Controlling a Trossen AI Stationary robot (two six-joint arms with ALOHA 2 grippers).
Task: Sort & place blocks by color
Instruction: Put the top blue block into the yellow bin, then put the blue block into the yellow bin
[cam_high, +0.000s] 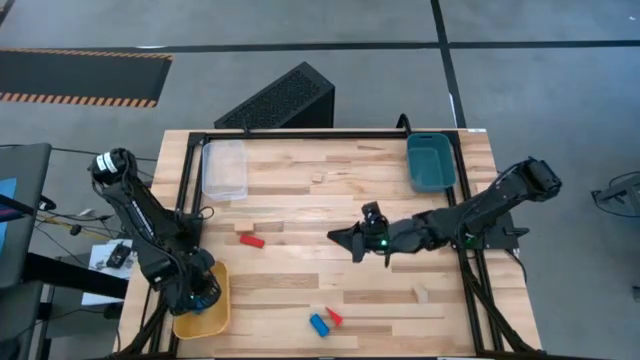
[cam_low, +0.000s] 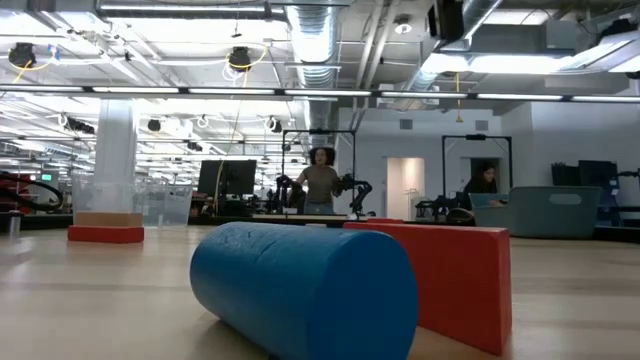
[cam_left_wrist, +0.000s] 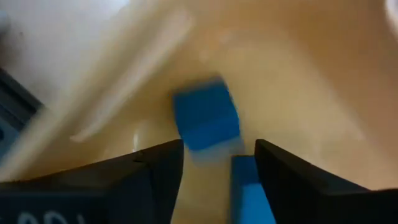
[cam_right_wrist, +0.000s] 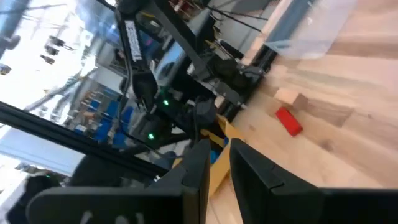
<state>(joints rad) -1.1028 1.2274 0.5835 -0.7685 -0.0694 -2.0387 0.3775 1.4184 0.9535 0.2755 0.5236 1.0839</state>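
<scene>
High view: the left pincer (cam_high: 197, 290) hung over the yellow tray (cam_high: 205, 318) at the near left corner of the table (cam_high: 330, 200). The right pincer (cam_high: 345, 240) reached toward mid-table, raised. A red block (cam_high: 251, 241) and a pale wooden block (cam_high: 245, 227) lay ahead of the right pincer, toward the left arm. A blue block (cam_high: 319, 324) and a red wedge (cam_high: 334, 316) lay together near the front edge, well apart from both pincers. A clear tray (cam_high: 225, 168) and a teal tray (cam_high: 430, 162) sat at the far edge.

Low view showed the blue block (cam_low: 305, 288) close up with a red block (cam_low: 440, 275) touching behind it; a person (cam_low: 320, 180) stood in the room beyond.

Left wrist view: its fingers (cam_left_wrist: 155, 177) stood apart, holding nothing; one blue block (cam_left_wrist: 205, 117) lay just beyond them in the yellow tray, another (cam_left_wrist: 252, 190) between them.

Right wrist view: fingers (cam_right_wrist: 196, 177) stood narrowly parted, empty, with the red block (cam_right_wrist: 289, 121) and the pale one (cam_right_wrist: 290, 97) ahead.
</scene>
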